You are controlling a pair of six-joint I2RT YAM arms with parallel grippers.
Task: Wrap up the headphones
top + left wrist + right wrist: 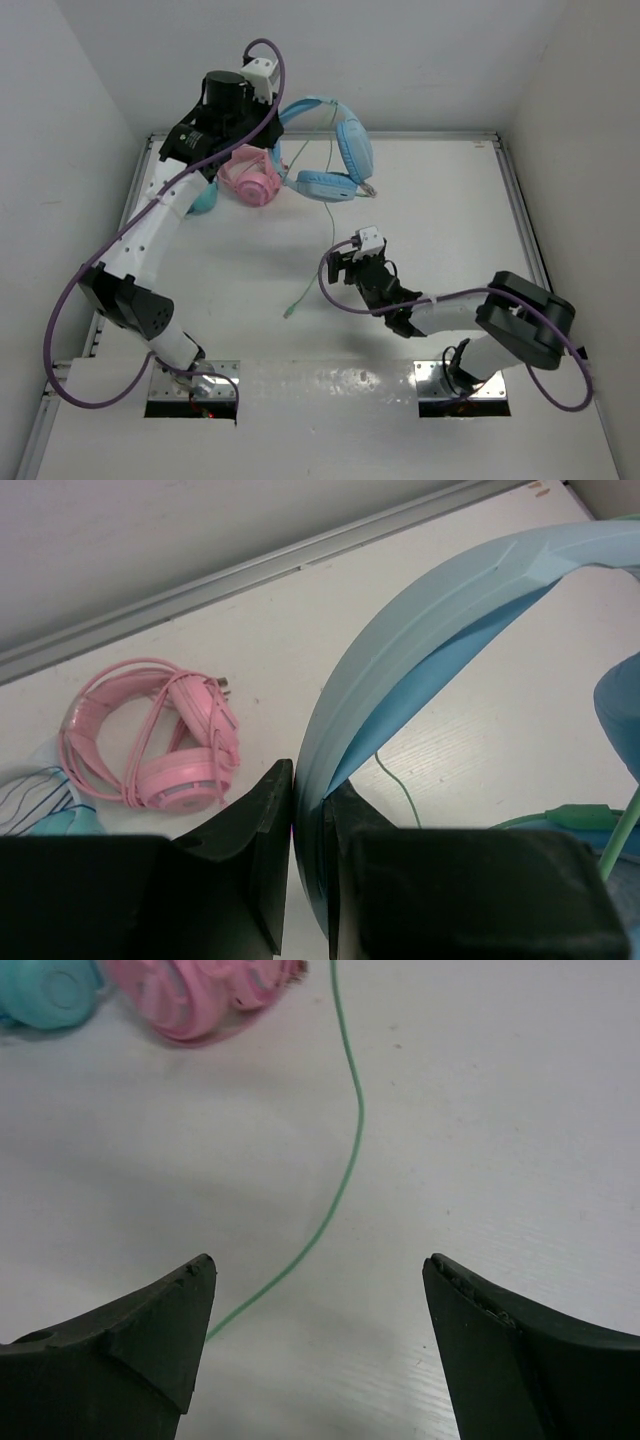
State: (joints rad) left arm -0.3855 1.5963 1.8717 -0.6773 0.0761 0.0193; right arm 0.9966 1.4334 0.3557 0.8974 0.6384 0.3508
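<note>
The light-blue headphones (340, 150) hang in the air above the far middle of the table, headband raised. My left gripper (310, 785) is shut on their wide headband (420, 610). The thin pale-green cable (322, 240) hangs from the earcups and trails over the table to its plug end (288, 314). My right gripper (345, 262) is open and empty, low over the table beside the cable. In the right wrist view the cable (345, 1160) runs between the spread fingers towards the left fingertip (190, 1300).
Pink headphones (252, 180) with their cord wound round them lie left of the blue ones, also in the left wrist view (150, 740). Smaller teal headphones (205, 198) lie under my left arm. White walls stand close behind and at both sides.
</note>
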